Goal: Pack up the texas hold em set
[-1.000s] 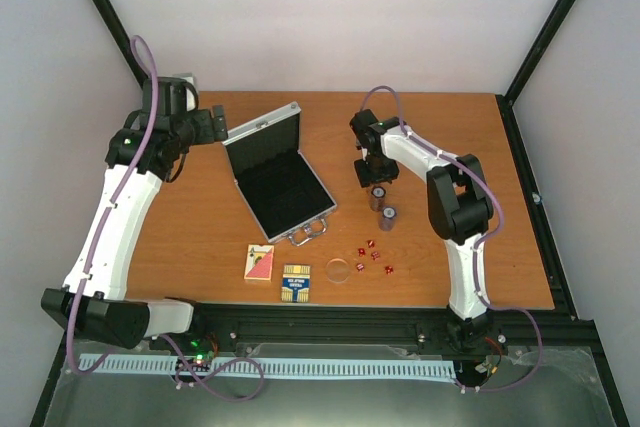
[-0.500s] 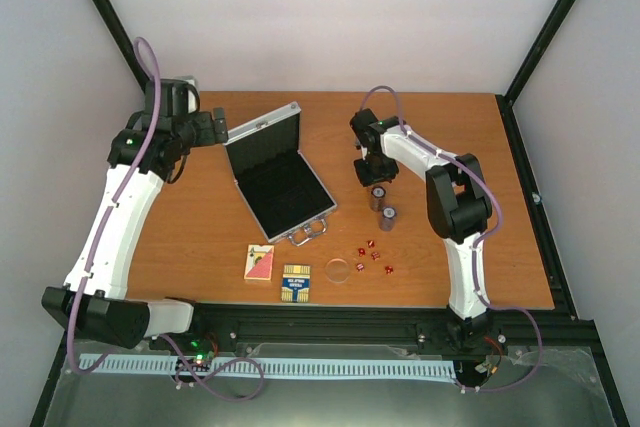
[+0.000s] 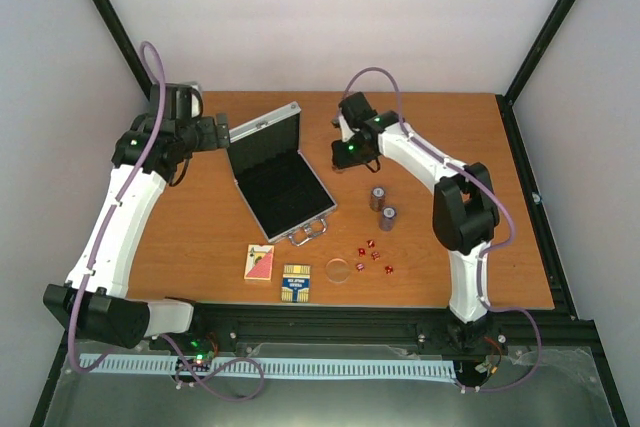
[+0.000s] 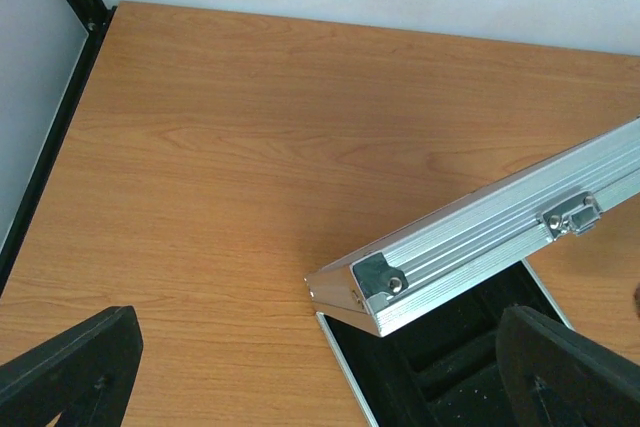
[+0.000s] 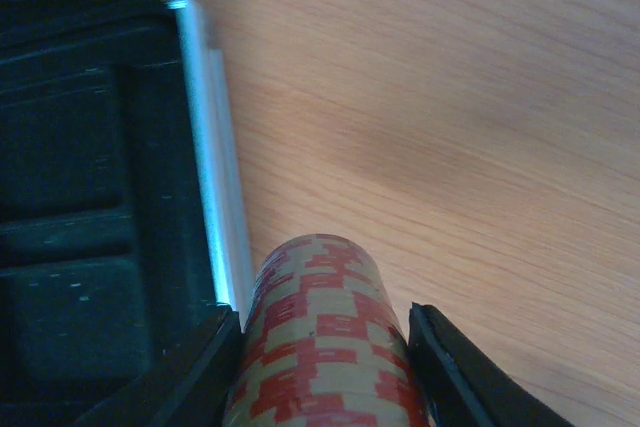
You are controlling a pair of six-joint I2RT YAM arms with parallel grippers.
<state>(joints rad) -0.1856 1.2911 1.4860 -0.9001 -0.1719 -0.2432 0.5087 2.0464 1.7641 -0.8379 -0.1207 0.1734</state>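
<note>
White walls (image 3: pixel 330 17) enclose the orange table (image 3: pixel 505 237). My left arm (image 3: pixel 125 212) is folded back, the left fingers (image 3: pixel 218 130) beside the open case's (image 3: pixel 285 192) lid (image 3: pixel 262 132), likely to steady it; my right arm (image 3: pixel 412 154) reaches over. Left wrist: they're spread, gripping nothing. Right wrist: the right fingers (image 5: pixel 195 372) clamp a chip stack (image 5: pixel 322 332) at the case's rim, for loading.

- Desk (image 3: pixel 200 237): orange-brown wood grain, soft even light.
- Behind desk: plain white wall (image 3: pixel 340 17); side walls pale too.
- Black frame posts (image 3: pixel 100 17) slant up from desk's far corners, L & R.
- Desk's near edge: black metal rail (image 3: pixel 330 325), then white slotted strip (image 3: pixel 300 369), then grey shiny sheet (image 3: pixel 330 402).
</note>
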